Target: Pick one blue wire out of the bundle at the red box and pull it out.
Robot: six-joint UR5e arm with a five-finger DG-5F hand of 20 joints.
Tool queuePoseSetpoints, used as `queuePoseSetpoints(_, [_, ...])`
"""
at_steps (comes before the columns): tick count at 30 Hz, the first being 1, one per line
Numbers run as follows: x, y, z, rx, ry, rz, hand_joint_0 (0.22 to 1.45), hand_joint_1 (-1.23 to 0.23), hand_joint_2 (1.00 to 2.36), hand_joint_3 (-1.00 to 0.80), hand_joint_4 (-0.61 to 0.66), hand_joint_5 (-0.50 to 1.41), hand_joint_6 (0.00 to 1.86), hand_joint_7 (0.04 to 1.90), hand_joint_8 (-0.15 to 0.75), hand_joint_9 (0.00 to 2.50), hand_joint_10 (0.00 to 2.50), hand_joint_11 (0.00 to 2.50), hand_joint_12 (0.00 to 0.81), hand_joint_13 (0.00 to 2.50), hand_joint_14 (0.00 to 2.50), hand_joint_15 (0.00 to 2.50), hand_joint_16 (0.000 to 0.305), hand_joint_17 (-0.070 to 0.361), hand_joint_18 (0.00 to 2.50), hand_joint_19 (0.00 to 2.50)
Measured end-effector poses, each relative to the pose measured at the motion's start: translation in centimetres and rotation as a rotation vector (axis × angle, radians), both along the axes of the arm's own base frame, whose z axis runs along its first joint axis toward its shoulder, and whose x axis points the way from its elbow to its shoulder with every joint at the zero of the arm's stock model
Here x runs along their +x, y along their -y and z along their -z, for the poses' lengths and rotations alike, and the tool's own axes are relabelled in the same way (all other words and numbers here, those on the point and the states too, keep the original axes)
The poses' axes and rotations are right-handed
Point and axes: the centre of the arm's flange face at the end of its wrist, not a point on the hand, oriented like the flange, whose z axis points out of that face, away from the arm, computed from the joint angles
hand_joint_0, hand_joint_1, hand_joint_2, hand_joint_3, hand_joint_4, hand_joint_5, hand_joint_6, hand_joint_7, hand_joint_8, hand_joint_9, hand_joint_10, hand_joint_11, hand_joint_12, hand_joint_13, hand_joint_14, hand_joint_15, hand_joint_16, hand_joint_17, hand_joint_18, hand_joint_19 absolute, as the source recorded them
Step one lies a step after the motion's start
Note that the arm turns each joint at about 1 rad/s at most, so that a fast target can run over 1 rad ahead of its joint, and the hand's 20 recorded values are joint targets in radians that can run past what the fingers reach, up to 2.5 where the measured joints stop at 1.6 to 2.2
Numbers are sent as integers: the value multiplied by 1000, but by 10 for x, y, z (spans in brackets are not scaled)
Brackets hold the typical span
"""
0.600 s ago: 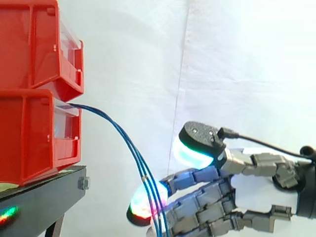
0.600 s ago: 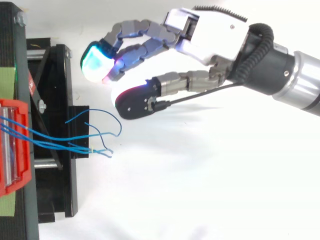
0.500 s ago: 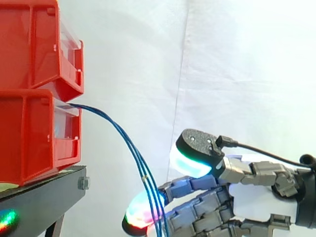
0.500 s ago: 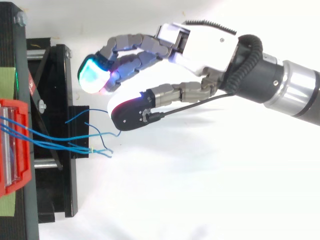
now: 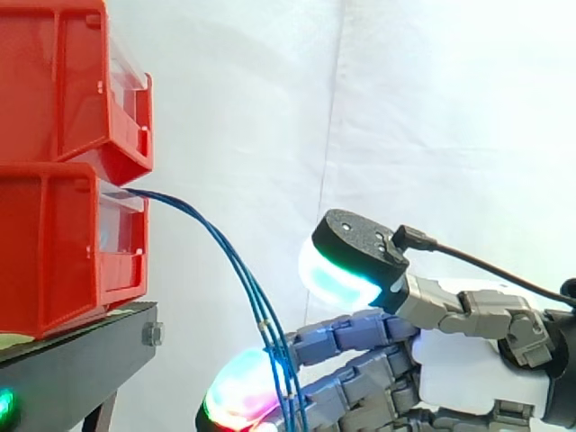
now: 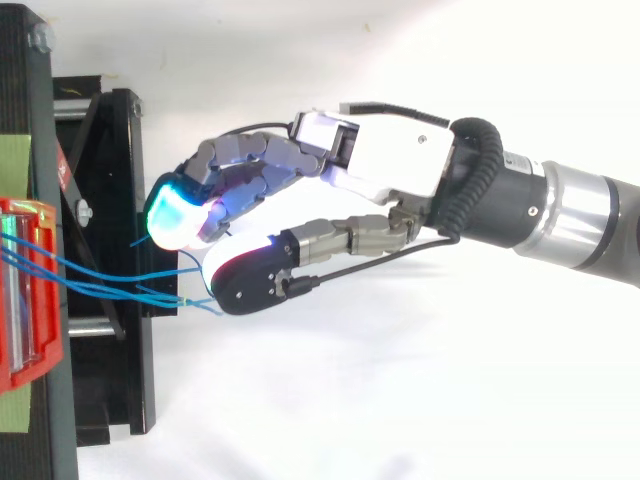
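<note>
Bundle of blue wires (image 5: 225, 256) arcs out of the red box (image 5: 54, 252), drooping toward 5 o'clock. The hand (image 6: 390, 165) is at their free ends, fingers (image 6: 175, 215) and thumb (image 6: 250, 285) parted around them, nothing pinched. No wire singled out yet; grasp and pull are left.

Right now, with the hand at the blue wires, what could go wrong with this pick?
1. The blue wires run tight together where they cross the fingers of the hand, so a pinch may catch more than one.
2. Thumb and fingers stand apart, and the wires' free ends lie right by the thumb pad in the top view; a thin wire could slip out.
3. Pulling several at once might tug the red box.
</note>
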Motion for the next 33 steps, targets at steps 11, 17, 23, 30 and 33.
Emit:
queuePoseSetpoints(11, [8, -15, -11, -21, 16, -16, 524, -660, 1000, -500, 334, -111, 501, 1321, 380, 694, 11, 338, 476, 464, 6, 167, 65, 147, 563, 345])
queuePoseSetpoints(17, [14, -26, -20, -37, 23, -23, 547, -705, 1003, -468, 309, -135, 597, 1244, 376, 694, 10, 350, 469, 476, 6, 165, 64, 144, 568, 347])
queuePoseSetpoints(23, [15, -34, -20, -49, 17, -29, 594, -734, 1012, -342, 303, -177, 772, 1023, 371, 687, 10, 363, 460, 482, 6, 170, 62, 141, 587, 340])
queuePoseSetpoints(30, [15, -38, -20, -50, 16, -34, 569, -691, 1009, -386, 303, -173, 748, 1005, 373, 689, 10, 367, 465, 487, 6, 174, 63, 142, 585, 350])
queuePoseSetpoints(33, [15, -38, -20, -49, 15, -35, 557, -661, 1009, -396, 307, -168, 736, 1016, 376, 697, 11, 369, 467, 491, 6, 173, 64, 143, 589, 353])
